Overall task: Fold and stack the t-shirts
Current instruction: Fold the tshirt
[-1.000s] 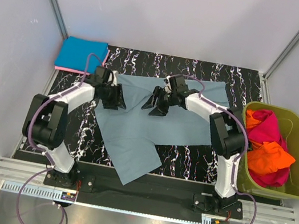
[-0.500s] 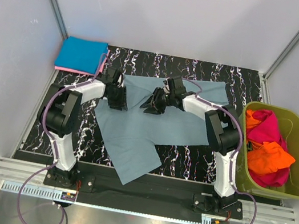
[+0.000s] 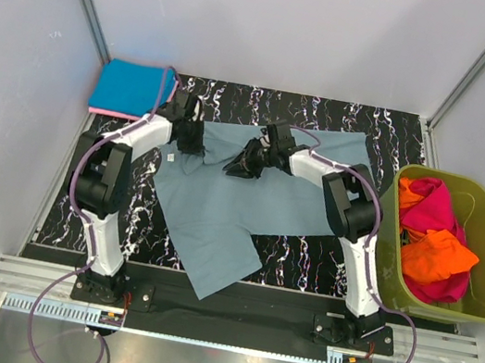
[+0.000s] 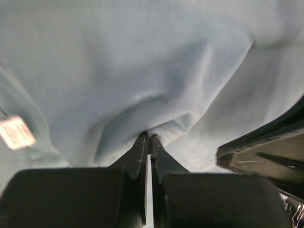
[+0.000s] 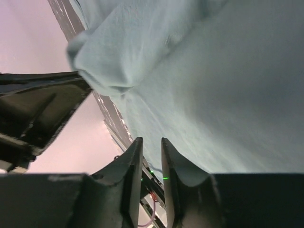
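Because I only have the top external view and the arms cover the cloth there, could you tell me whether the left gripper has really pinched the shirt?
Observer: Yes. In the left wrist view the left gripper is shut, with a raised fold of the grey-blue t-shirt caught at its tips.
Operator: Thank you. And the right one?
Observer: The right gripper has a narrow gap between its fingers, and no cloth shows in that gap.
Operator: Does the cloth lie flat in front of it?
Observer: Yes. In the right wrist view the shirt lies smooth and nearly flat just ahead of the fingers.
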Motion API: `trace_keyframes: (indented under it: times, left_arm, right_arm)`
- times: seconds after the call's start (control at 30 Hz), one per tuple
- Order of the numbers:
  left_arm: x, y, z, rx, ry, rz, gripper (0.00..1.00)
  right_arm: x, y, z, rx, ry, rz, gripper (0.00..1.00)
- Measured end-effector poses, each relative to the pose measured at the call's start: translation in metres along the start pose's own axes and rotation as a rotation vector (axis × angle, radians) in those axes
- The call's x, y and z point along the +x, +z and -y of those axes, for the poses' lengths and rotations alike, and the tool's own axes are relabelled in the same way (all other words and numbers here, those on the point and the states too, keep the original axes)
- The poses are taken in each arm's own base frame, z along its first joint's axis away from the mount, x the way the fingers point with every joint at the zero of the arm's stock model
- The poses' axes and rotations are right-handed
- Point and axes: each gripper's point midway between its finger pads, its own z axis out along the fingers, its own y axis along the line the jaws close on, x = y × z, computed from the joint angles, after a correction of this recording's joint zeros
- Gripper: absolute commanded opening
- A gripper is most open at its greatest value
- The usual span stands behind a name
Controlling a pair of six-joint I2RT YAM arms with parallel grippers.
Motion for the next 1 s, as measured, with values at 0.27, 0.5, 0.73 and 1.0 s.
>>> trace_keyframes:
  times: [0.27,0.5,0.73,1.0]
  left_arm:
    - [-0.047,-0.002,-0.023,-0.029,-0.043,0.074,0.0]
    - [-0.057,0.018,-0.032,-0.033,-0.068,0.062,0.0]
    - [-0.066,0.019,-0.026,-0.014,-0.071,0.073,0.0]
    - [-0.076,0.015,-0.023,-0.006,-0.072,0.095,0.0]
  right_arm:
    - [-0.016,0.019,-0.004,-0.04,0.087,0.018,0.17]
    - [-0.028,0.036,-0.001,-0.085,0.178,0.041,0.31]
    - [-0.045,0.036,-0.018,-0.13,0.215,0.103,0.34]
    - [-0.061,0.048,-0.02,-0.135,0.237,0.176,0.33]
